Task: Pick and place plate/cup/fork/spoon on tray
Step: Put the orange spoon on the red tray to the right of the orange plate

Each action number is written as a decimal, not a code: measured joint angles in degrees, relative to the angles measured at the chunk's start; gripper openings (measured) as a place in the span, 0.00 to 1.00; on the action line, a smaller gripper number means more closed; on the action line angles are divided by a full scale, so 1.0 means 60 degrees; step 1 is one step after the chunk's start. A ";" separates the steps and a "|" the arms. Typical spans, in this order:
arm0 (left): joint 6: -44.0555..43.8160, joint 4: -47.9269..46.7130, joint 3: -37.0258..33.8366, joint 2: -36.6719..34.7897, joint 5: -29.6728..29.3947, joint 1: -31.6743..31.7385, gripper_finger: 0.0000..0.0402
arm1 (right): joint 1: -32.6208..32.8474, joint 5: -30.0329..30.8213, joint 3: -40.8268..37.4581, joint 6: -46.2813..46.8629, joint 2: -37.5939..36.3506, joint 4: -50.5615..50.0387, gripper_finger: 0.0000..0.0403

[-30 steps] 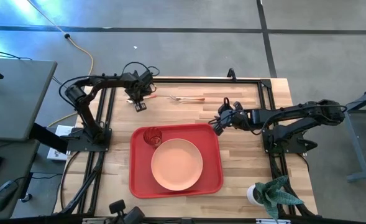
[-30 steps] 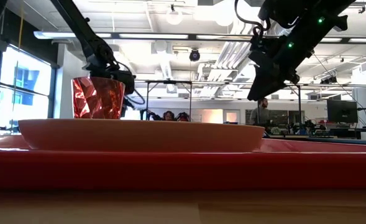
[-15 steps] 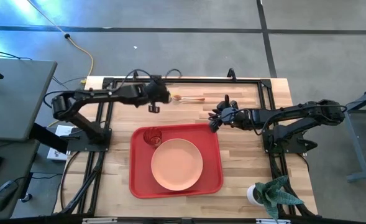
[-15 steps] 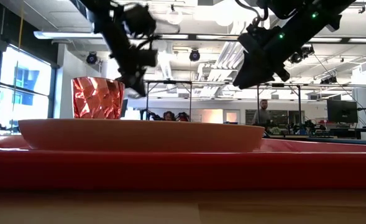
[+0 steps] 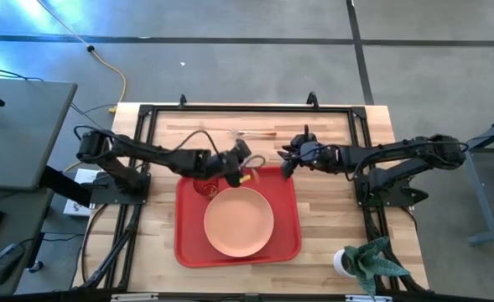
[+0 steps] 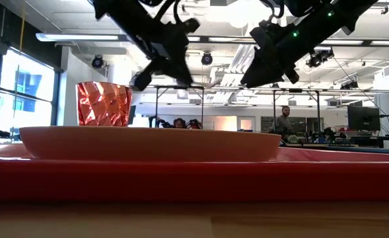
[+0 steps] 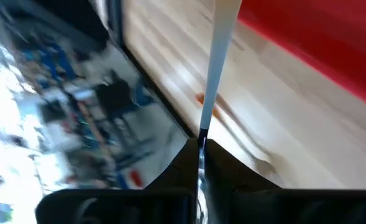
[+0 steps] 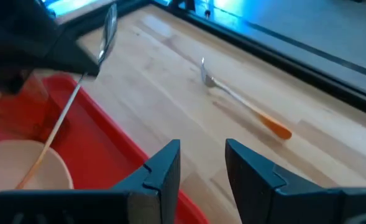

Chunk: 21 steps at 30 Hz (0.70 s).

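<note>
Your left end effector is clamped on the spoon above the tray's far rim, beside the cup. The fork lies beyond on the worktop, long axis along the far edge. Your right end effector, fingers apart, is nearer it.

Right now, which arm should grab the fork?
Right. Its open gripper sits beside the fork lying on the table; the left gripper is over the tray, shut on the spoon.

A light butcher-block wooden table is set on a grey concrete floor, with a green potted plant on its near right corner and a grey desk beside it. Beyond, a bright window, ceiling lights and a standing person are seen.
</note>
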 joint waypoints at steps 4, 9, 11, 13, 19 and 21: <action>0.1364 0.0542 0.0011 0.0350 -0.0149 -0.0406 0.01 | -0.0200 -0.0367 -0.0007 -0.0029 0.0000 0.0554 0.29; 0.3099 0.1588 0.0010 0.0829 -0.0228 -0.0725 0.01 | -0.0578 -0.2059 -0.0007 -0.0037 0.0000 0.1007 0.29; 0.3718 0.2039 0.0013 0.0988 -0.0236 -0.0784 0.01 | -0.0715 -0.2304 -0.0007 0.0045 0.0000 0.1010 0.29; 0.4287 0.2580 0.0011 0.1121 -0.0248 -0.0830 0.02 | -0.0832 -0.2330 -0.0007 0.0071 0.0000 0.1013 0.29; 0.5594 0.3756 0.0018 0.1364 -0.0099 -0.0915 0.02 | -0.1172 -0.2523 -0.0004 0.0079 0.0000 0.1015 0.29; 0.5840 0.3849 0.0004 0.1383 -0.0050 -0.0950 0.02 | -0.1239 -0.2668 0.0113 0.0065 0.0004 0.0923 0.29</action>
